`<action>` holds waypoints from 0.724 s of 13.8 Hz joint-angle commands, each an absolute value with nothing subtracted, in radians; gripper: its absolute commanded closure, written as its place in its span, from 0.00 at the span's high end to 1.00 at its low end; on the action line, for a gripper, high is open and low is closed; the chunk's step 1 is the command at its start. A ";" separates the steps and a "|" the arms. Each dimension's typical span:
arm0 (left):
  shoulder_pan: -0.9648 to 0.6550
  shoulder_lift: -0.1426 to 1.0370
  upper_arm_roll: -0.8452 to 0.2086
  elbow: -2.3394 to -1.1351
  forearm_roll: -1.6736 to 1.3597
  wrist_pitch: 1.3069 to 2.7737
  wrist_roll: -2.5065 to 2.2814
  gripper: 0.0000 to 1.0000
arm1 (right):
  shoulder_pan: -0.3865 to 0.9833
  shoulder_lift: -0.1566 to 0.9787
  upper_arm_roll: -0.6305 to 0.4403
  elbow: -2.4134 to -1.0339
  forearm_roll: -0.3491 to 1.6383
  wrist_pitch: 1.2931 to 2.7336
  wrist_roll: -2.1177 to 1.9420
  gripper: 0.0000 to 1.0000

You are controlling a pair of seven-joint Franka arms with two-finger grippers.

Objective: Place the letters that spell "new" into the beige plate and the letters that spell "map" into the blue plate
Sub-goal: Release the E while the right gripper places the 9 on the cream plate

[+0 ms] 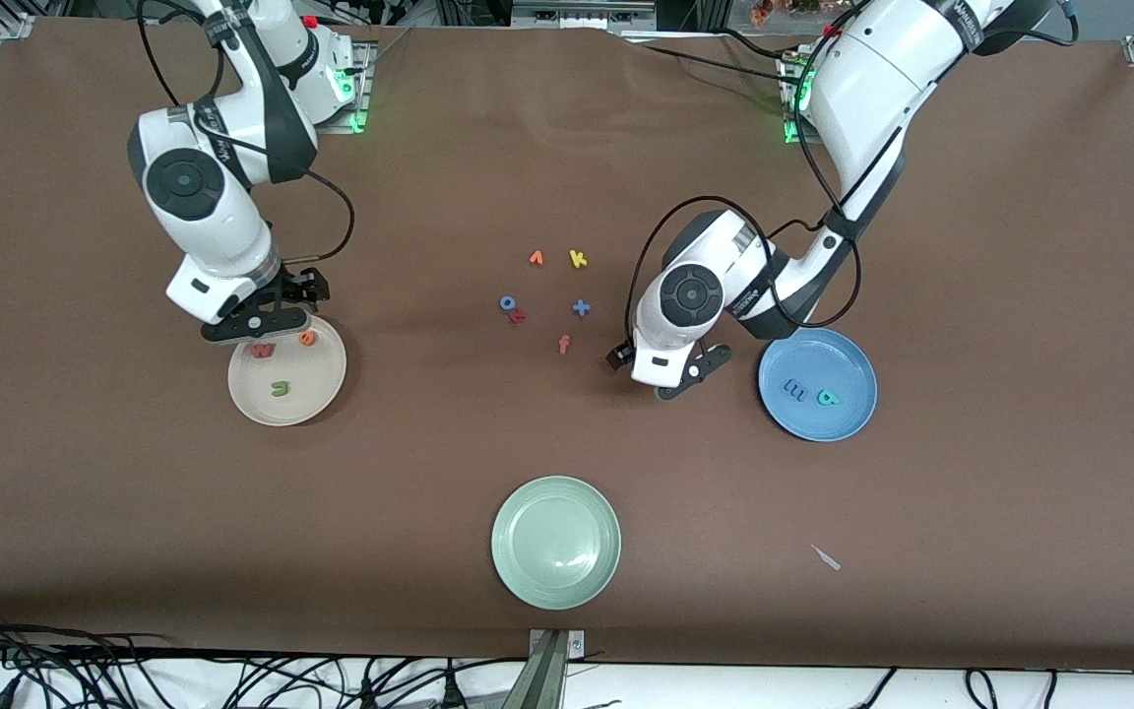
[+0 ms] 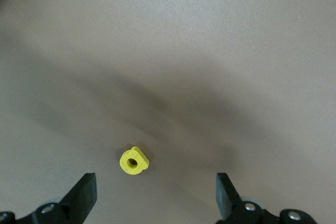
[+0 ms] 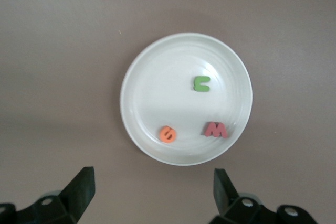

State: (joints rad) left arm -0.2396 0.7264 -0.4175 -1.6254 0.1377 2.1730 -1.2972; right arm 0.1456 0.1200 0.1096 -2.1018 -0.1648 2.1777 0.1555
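A brown tabletop (image 1: pixel 567 492) fills the front view. At the frame's left the beige plate (image 1: pixel 326 394) is seen holding the green n (image 1: pixel 279 388), the red-pink w (image 1: pixel 263 350) and the orange e (image 1: pixel 307 338), with the right gripper (image 1: pixel 257 325) over its upper rim, fingers spread and empty. At centre right the left gripper (image 1: pixel 680 379) is poised just beside the blue plate (image 1: pixel 848 423), where the blue m (image 1: pixel 794 392) and the teal p (image 1: pixel 827 398) lie. A pale green plate (image 1: pixel 555 542) is placed low in the middle.

In the left wrist view the yellow a (image 2: pixel 134 161) is shown on bare tabletop between open fingers (image 2: pixel 81 195).

In the right wrist view the three letters are seen inside the beige plate, framed by parted fingers (image 3: pixel 79 187).
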 commanded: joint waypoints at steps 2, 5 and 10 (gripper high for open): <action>-0.245 0.723 -0.414 -1.637 0.120 2.186 -1.330 1.00 | 0.143 0.118 0.098 -1.892 -0.098 1.963 0.137 1.00; -0.245 0.732 -0.414 -1.637 0.120 2.192 -1.330 0.99 | 0.143 0.118 0.100 -1.734 -0.092 1.791 0.135 1.00; -0.262 0.746 -0.413 -1.652 0.130 2.192 -1.330 0.93 | 0.140 0.075 0.083 -1.583 0.001 1.565 0.040 1.00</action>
